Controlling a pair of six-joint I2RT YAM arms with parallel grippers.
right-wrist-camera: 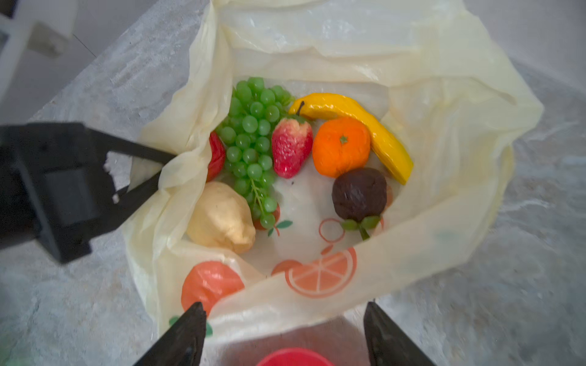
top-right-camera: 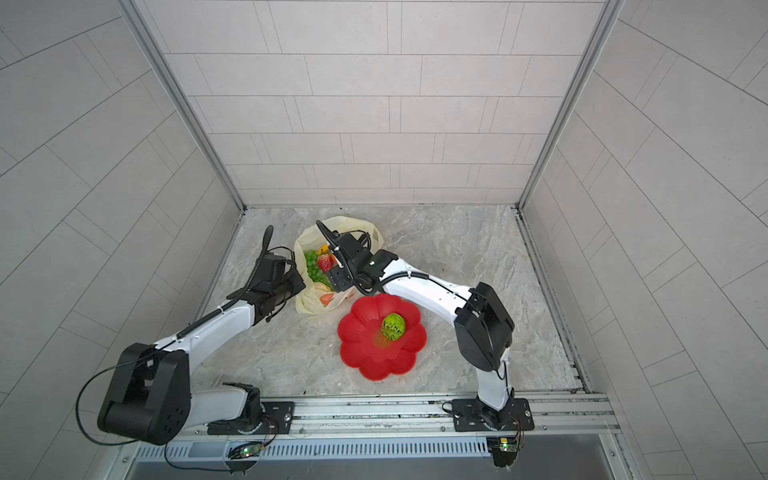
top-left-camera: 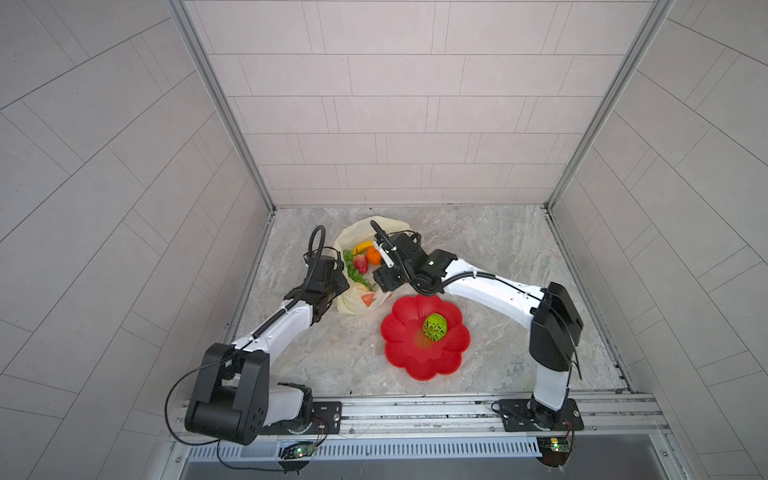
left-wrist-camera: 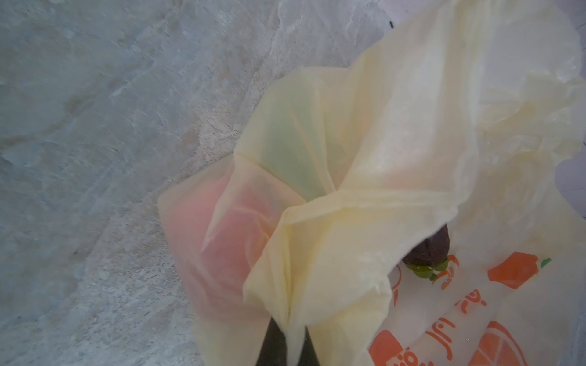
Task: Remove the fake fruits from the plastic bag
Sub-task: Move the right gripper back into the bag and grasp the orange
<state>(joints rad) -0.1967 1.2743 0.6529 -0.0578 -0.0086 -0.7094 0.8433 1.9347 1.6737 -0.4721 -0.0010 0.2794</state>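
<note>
- Top views: in both, the plastic bag [top-left-camera: 353,305] lies open on the table [top-left-camera: 498,249], just beyond the red plate [top-left-camera: 399,357]. 1 green netted fruit [top-left-camera: 434,326] already sits on that plate. The other fake fruits [top-left-camera: 360,263] are in the bag's mouth, with the banana [top-left-camera: 362,247] farthest back. The right arm [top-left-camera: 490,291] reaches over the mouth. The left arm [top-left-camera: 286,320] stands at the bag's left side.
- Left wrist: the left gripper [left-wrist-camera: 290,348] is pressed together on a fold of bag film, which runs up between its 2 dark fingers [left-wrist-camera: 272,347]. Only the dark brown fruit [left-wrist-camera: 431,250] peeks past the film. I judge this arm is busy holding the mouth open.
- Right wrist: the right gripper [right-wrist-camera: 284,305] is spread wide and holds nothing, its tips at the bag's near rim.
  - Every remaining fruit lies ahead of the jaws and lower, down inside the bag.
  - The dark brown fruit is nearest the tips, roughly in line with the gap.
  - The orange [right-wrist-camera: 341,147], strawberry [right-wrist-camera: 291,147] and grape bunch [right-wrist-camera: 250,142] lie farther in.
  - The cream fruit [right-wrist-camera: 222,218] sits by the pinched side.
  - The banana's long axis slants across my line of reach.
  - I judge the right arm should go forward and down. The round brown fruit needs no wrist turn, while the banana would need the jaws across its short width.
</note>
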